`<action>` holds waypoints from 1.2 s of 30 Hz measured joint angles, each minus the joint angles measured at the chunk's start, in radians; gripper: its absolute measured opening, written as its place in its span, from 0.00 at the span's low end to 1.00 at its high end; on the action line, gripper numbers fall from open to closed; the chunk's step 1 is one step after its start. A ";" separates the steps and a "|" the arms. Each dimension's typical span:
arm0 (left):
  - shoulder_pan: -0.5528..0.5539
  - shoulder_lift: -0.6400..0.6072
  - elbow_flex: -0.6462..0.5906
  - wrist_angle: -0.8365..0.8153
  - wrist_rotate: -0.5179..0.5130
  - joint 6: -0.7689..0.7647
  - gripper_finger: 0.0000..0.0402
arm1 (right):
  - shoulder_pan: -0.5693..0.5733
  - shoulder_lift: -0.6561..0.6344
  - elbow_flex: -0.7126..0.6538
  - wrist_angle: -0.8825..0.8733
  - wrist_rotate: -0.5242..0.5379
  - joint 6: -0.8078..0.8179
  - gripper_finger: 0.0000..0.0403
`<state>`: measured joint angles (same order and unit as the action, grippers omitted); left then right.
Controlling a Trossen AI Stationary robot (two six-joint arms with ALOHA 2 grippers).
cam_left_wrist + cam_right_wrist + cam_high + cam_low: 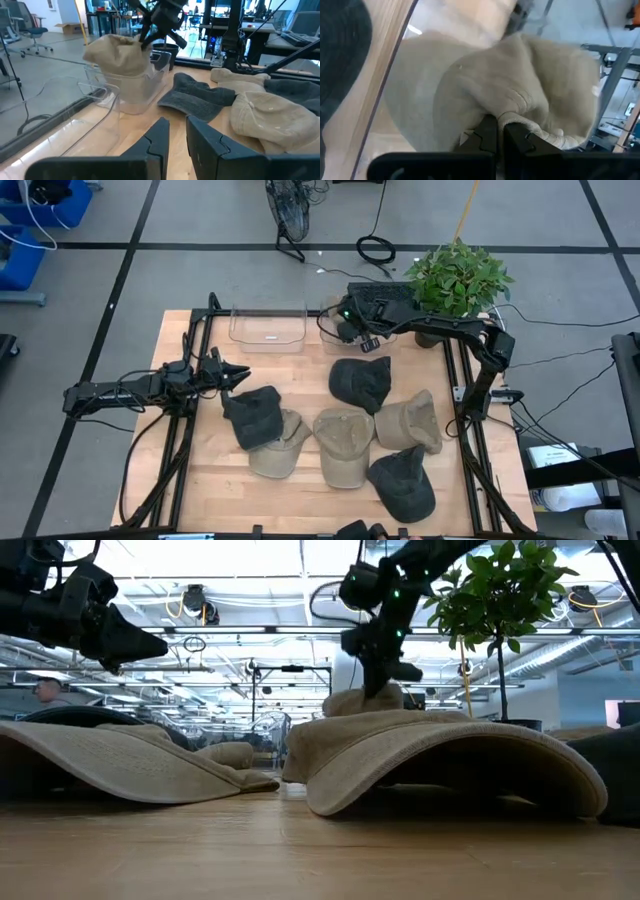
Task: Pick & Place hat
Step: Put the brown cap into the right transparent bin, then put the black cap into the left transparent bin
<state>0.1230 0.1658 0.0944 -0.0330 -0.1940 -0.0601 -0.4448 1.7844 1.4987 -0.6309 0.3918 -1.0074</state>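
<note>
My right gripper (362, 332) is at the table's far middle, shut on a beige hat (117, 54) over a clear plastic bin (137, 90). The hat's lower part sits inside the bin's walls. The arm hides the hat in the high view. My left gripper (238, 376) hovers open and empty at the table's left, just left of a dark grey hat (255, 415). Several more hats lie flat on the table: beige ones (343, 442) (410, 423) (280, 448) and dark ones (360, 382) (403, 480). My right gripper pinches a bunched fold of the beige hat's cloth (515, 119) between its two fingers, coming from above and pointing down. The hat hangs below the fingers, its lower part inside the clear bin (125, 75); I cannot tell whether it rests on the bin's floor.
A second clear bin (268, 326) stands to the left of the first at the far edge. A potted plant (455, 278) stands at the far right corner. Black rails (185, 410) run along the table's left and right sides.
</note>
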 joint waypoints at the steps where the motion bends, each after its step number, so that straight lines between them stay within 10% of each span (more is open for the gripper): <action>1: 0.000 0.000 0.000 0.000 0.000 -0.001 0.17 | -0.001 0.000 -0.017 0.020 0.001 0.002 0.00; 26: -0.001 0.000 0.000 0.014 0.019 -0.081 0.17 | 0.028 -0.181 -0.052 0.042 0.105 0.334 0.48; 36: 0.000 0.000 0.000 0.069 0.019 -0.189 0.17 | 0.292 -0.284 -0.052 0.067 -0.049 0.838 0.27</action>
<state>0.1230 0.1656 0.0944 0.0361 -0.1746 -0.2489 -0.1527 1.5005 1.4464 -0.5641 0.3424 -0.1697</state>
